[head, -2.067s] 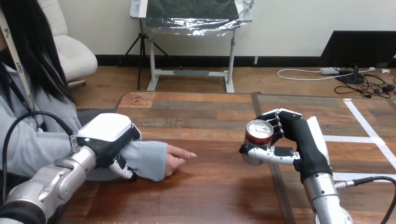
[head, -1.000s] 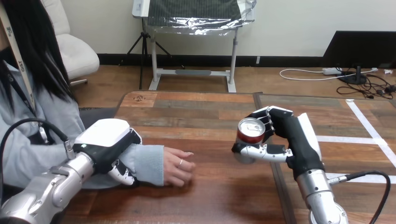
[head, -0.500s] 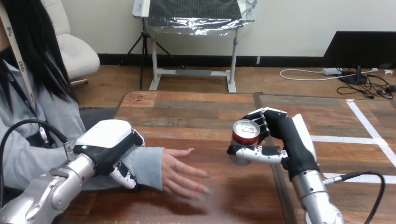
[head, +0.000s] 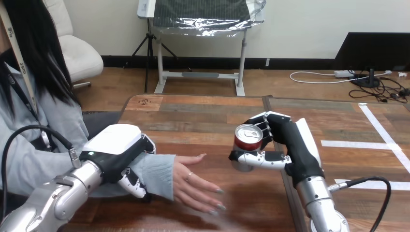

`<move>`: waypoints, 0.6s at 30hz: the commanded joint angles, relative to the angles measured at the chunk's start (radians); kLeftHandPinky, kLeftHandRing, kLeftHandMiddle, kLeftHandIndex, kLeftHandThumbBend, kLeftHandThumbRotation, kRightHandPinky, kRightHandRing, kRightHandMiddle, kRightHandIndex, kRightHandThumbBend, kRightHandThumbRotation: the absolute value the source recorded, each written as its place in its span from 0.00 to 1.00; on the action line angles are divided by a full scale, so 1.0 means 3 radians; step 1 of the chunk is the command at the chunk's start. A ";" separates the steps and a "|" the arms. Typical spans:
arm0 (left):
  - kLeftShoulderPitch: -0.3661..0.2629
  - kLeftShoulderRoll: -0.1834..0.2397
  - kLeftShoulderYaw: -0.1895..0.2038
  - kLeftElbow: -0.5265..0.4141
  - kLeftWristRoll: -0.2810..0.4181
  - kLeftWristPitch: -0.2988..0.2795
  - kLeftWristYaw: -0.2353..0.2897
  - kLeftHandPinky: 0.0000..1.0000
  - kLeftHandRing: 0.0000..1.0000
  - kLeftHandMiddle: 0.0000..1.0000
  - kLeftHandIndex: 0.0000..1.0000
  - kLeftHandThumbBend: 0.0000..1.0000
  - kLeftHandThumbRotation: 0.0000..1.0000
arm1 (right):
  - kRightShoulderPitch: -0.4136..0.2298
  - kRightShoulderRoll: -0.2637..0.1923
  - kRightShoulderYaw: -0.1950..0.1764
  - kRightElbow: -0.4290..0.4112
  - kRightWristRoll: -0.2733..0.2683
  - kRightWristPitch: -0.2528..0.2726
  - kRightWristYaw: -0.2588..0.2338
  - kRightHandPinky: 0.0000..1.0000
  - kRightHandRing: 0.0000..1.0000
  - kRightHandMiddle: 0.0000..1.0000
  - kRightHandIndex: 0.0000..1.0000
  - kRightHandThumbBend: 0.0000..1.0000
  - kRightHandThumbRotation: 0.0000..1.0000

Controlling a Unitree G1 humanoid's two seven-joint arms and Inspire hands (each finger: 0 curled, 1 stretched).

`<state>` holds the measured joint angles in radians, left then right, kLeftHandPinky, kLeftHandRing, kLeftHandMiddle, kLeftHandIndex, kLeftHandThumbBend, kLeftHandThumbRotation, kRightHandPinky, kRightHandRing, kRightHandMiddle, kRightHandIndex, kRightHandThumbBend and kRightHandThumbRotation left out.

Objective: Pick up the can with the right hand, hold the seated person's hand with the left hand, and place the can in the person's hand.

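A wooden table (head: 193, 116) of mixed brown planks runs across the scene, with white tape lines (head: 358, 144) on its right part. At the near left the silver left arm (head: 53, 203) comes in from the lower corner; the left hand (head: 116, 145), white shell upward, sits over the person's forearm (head: 157, 174) in its pale grey sleeve, just behind the cuff; its fingers (head: 131, 182) curl down and under the near side of the sleeve, so it is closed round the forearm. To the right of the cuff the person's hand (head: 193, 183) lies low over the table, open, thumb pointing to the far side and fingers spread toward the near right; nothing lies in it. Further right, near but apart from that hand's thumb, is the can (head: 245, 142), red with a silver top, standing upright in the right hand (head: 290, 145); the thumb (head: 258, 159) crosses the can's near side and the fingers wrap its far side, a firm hold; whether the can's base clears the table I cannot tell. The right arm (head: 319, 208) rises from the near right edge.
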<state>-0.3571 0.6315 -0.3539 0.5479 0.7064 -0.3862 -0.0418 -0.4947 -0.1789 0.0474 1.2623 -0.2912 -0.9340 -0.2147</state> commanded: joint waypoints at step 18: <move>-0.0228 0.0004 0.0284 -0.0728 -0.0129 -0.0015 0.0053 0.22 0.27 0.32 0.35 0.97 0.00 | -0.0404 0.0223 0.0008 -0.0227 0.0162 -0.0128 0.0121 0.36 0.42 0.49 0.50 0.79 0.00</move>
<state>-0.3421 0.6313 -0.3349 0.4478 0.7063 -0.3845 -0.0489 -0.4996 -0.1367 0.0600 1.2621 -0.2684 -0.9343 -0.1840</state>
